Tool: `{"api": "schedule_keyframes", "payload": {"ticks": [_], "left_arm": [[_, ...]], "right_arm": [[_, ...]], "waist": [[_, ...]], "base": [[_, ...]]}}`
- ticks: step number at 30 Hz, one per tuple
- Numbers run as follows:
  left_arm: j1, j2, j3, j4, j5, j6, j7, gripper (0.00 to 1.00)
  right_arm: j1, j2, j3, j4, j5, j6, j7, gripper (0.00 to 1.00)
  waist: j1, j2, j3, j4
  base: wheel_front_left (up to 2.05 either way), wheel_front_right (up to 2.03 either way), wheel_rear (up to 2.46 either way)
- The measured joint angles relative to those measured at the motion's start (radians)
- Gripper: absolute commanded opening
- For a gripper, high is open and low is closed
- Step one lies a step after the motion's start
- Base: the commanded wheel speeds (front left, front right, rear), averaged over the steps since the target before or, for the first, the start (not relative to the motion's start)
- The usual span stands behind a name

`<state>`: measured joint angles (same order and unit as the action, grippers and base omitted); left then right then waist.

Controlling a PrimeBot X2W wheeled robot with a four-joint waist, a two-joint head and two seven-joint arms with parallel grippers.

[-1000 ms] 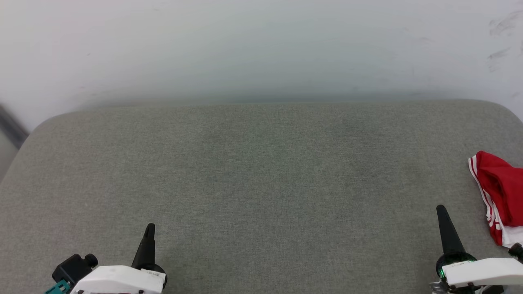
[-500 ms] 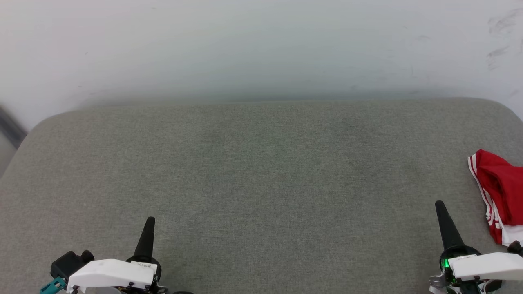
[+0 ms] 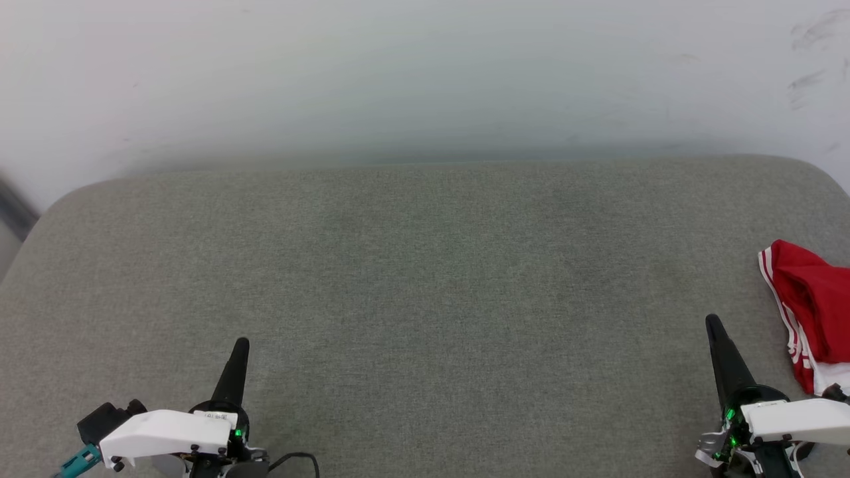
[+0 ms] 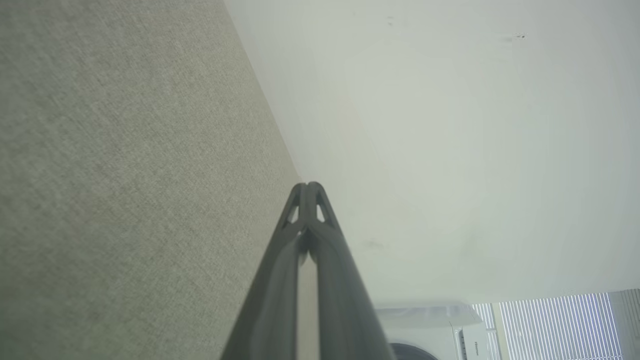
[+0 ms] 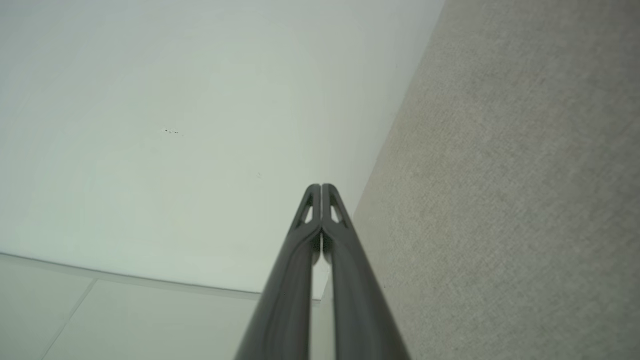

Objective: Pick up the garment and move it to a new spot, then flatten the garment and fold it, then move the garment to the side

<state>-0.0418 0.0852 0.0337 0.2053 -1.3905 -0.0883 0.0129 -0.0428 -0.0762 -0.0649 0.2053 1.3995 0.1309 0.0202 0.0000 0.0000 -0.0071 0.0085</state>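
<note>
Where the grey padded bench (image 3: 425,279) runs to its right edge, the garment (image 3: 813,312) lies folded, red with white stripes. The right gripper (image 3: 714,325), beside it, and the left gripper (image 3: 240,345), well apart, are both pressed closed, holding nothing.

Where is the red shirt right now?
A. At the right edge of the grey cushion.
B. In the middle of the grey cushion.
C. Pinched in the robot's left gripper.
A: the red shirt lies folded at the right edge of the grey cushion, just past the shut right gripper.
</note>
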Motion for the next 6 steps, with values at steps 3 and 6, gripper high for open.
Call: {"api": "schedule_keyframes", "payload": {"ticks": [3, 6], "left_arm": [[-0.006, 0.0, 0.003, 0.003, -0.025, -0.003, 0.008, 0.0], [-0.009, -0.001, 0.007, 0.008, -0.052, -0.009, 0.012, 0.0]], "right_arm": [[-0.008, 0.0, -0.002, 0.004, 0.023, 0.0, 0.007, 0.0], [-0.015, 0.0, -0.003, 0.008, 0.048, 0.0, 0.016, 0.0]], "waist": [[0.0, 0.0, 0.001, -0.001], [0.0, 0.0, 0.002, -0.002]], "base": [[0.0, 0.0, 0.0], [0.0, 0.0, 0.0]]}}
